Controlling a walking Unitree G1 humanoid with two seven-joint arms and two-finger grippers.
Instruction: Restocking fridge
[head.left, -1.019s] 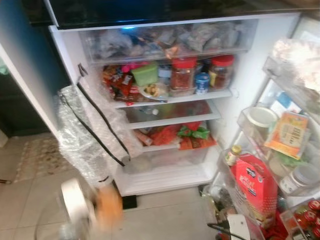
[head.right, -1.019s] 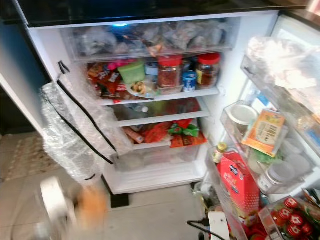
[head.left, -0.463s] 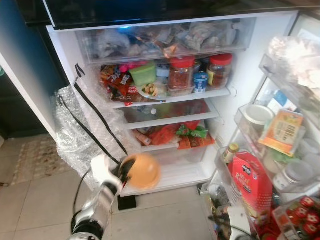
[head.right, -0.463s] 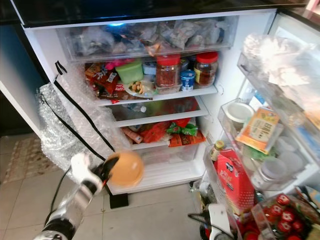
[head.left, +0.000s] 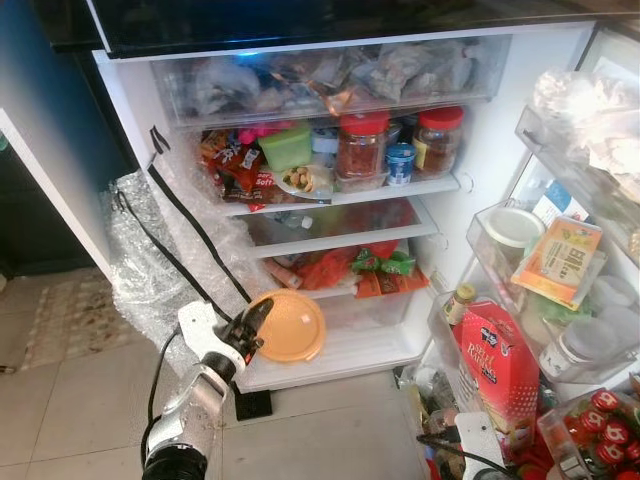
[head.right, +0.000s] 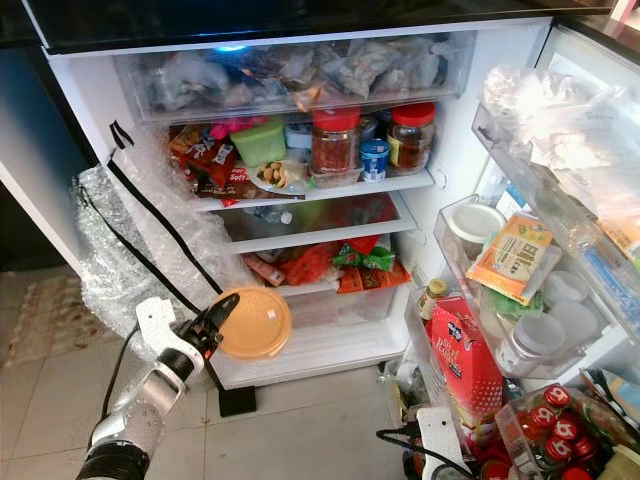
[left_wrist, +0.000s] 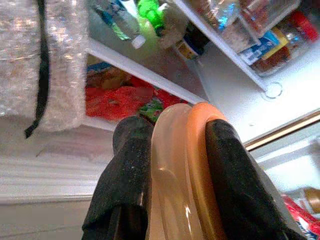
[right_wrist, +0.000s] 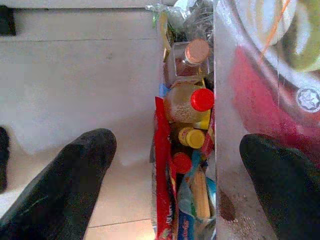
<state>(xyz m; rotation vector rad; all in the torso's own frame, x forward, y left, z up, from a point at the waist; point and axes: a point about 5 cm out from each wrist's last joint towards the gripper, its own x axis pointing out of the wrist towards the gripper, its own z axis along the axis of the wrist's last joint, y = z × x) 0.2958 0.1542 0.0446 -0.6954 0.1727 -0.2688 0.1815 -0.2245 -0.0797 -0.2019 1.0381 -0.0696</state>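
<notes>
- The left gripper (head.left: 257, 322) has its jaws clamped on the rim of a flat orange lidded container (head.left: 290, 326), held up in front of the open fridge (head.left: 480, 120), level with the lower drawer (head.left: 350, 315).
- In the left wrist view the black fingers (left_wrist: 131, 170) pinch the container's edge on both sides, orange lid on one face and a paler tub on the other. A thin bite, so I'd judge slow moves best here.
- The shelves are packed: red-lidded jars (head.left: 365, 148) and a green tub (head.left: 288, 146) up top, red and green packets (head.left: 372, 268) lower down. The empty bottom compartment looks the roomiest slot.
- To do this well, I'd say level the container before sliding it in; a tilted one could catch the shelf lip.
- A sheet of bubble wrap (head.left: 150, 270) with black straps hangs beside the arm, at the fridge's left edge. Snag risk, so approach from the open side.
- The right gripper (right_wrist: 175, 185) hangs low by the door bins, jaws spread wide with nothing between them, above small bottles with red caps (right_wrist: 202, 99).
- Release only once the container rests flat on the shelf.
</notes>
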